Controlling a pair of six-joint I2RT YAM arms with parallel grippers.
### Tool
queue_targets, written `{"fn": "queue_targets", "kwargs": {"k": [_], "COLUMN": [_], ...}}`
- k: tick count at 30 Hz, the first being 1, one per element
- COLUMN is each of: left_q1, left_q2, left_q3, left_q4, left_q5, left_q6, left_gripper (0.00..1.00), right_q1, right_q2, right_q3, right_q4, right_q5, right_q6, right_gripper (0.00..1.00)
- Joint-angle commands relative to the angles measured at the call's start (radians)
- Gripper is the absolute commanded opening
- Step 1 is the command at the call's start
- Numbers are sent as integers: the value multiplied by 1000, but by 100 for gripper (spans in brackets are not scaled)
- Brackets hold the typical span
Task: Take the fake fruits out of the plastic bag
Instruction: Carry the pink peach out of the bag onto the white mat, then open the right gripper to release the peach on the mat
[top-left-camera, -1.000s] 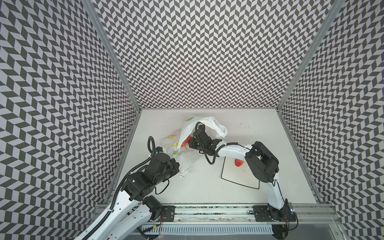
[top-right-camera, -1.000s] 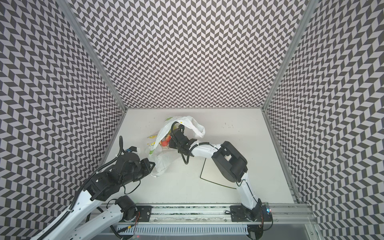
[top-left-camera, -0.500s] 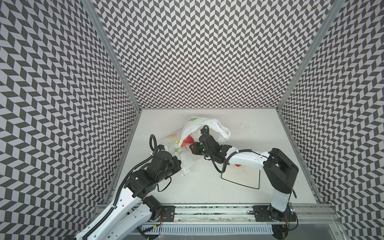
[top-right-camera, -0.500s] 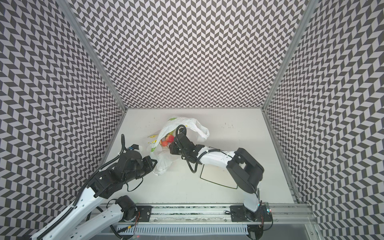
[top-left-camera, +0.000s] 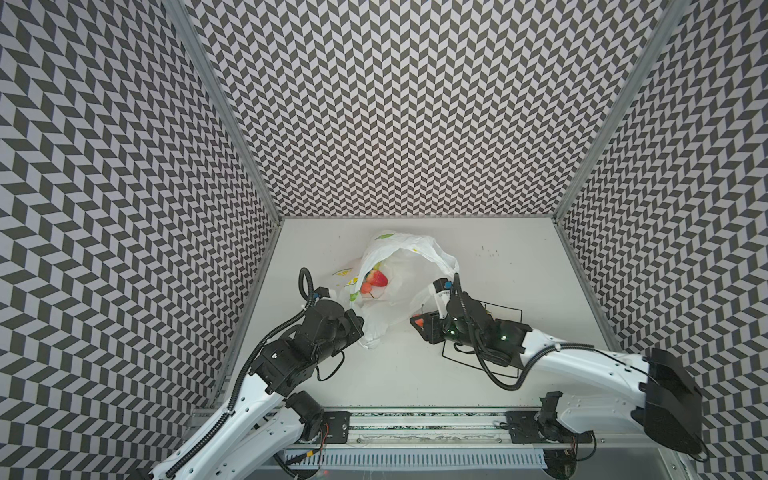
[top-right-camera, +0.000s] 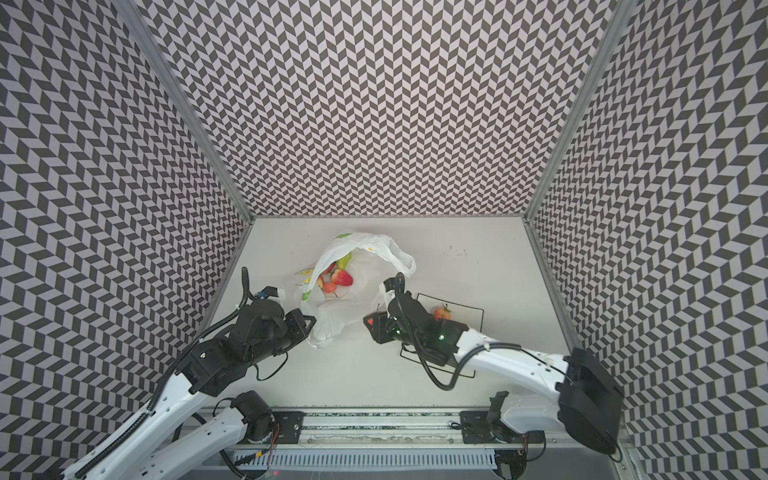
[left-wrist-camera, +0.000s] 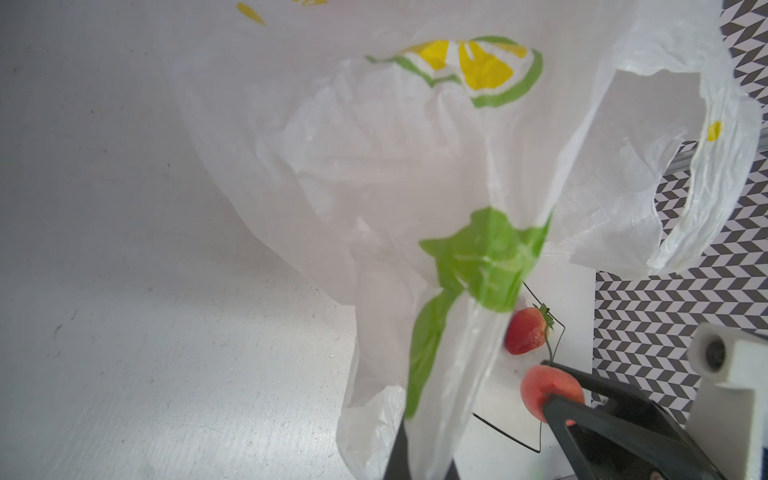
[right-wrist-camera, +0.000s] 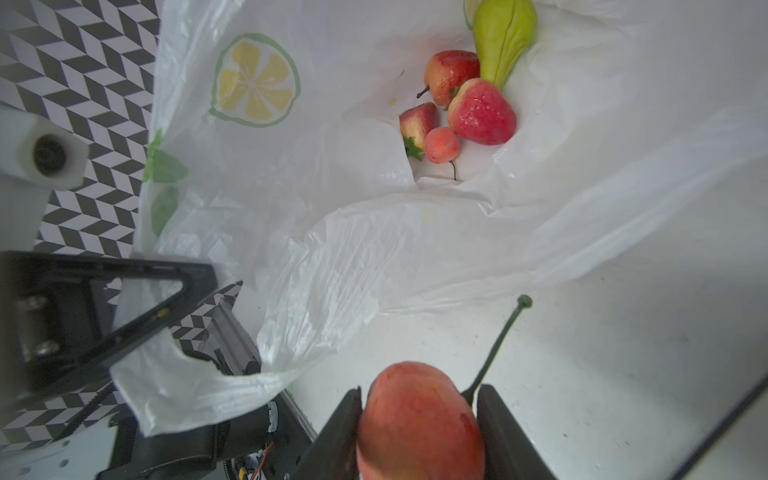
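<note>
Right jaws: clamped on fruit. The right gripper squeezes an orange-red round fruit between both fingers, with its thin green stem poking out past one of them.
Left jaws: clenched on film. The left gripper pinches a fold of the plastic bag at its edge, beside a printed green leaf.
Why the left holds: probably as an anchor. The pinch props the rim up, so the thin crinkly film does not slump over the contents and the mouth gapes toward the right arm.
Bag position: lies on the table toward the back left in both top views, mouth open.
Fruits inside: a touching cluster deep in the bag, made up of a large strawberry, a smaller strawberry, a small round fruit, a red stemmed fruit and a lumpy green fruit.
Carried fruit position: outside the bag mouth, over bare table between bag and plate.
Plate: the square black-rimmed plate sits just right of the bag, partly under the right arm. One strawberry on the plate shows it is probably the drop spot.
Step in hand: carrying the fruit to the plate, by judgement.
Progress: one fruit is out, one is in the jaws and at least five are inside.
Next move: lower it onto the plate before releasing, since a round fruit rolls.
Risk: the stem may snag on film.
</note>
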Motion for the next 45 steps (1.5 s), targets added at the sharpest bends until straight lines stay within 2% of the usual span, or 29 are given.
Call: {"fn": "queue_targets", "kwargs": {"k": [1, 3, 5, 8, 11, 16, 22, 35, 45], "left_q1": [-6, -6, -6, -6, -6, -5, -6, -5, -5], "left_q2": [-10, -9, -13, -26, -33, -30, -36, -33, -34], "left_q3": [-15, -14, -13, -19, -21, -20, -23, 1, -6], "left_q4": [26, 25, 21, 22, 23, 15, 12, 12, 25], "left_q5": [-32, -36, -43, -47, -47, -46, -58, -55, -52], "left_q6": [-18, -16, -13, -18, -17, -3, 4, 22, 29], "left_gripper": [0, 0, 0, 0, 0, 0, 0, 0, 0], "right_q1": [2, -2, -29, -102, -218, -408, -576, -676, -701], "right_q2": [-143, -227, -286, -336, -368, -341, -249, -71, -79], "right_q3": [-68, -119, -145, -171, -205, -217, -241, -320, -311], "right_q4": [-162, -237, -330, -459, -511, -485, -309, -88, -134], "right_q5": [136, 202, 222, 228, 218, 216, 139, 41, 30], "right_q6": [33, 99, 162, 247, 281, 228, 176, 168, 159], "right_gripper": [43, 43, 42, 42, 42, 42, 42, 44, 70]}}
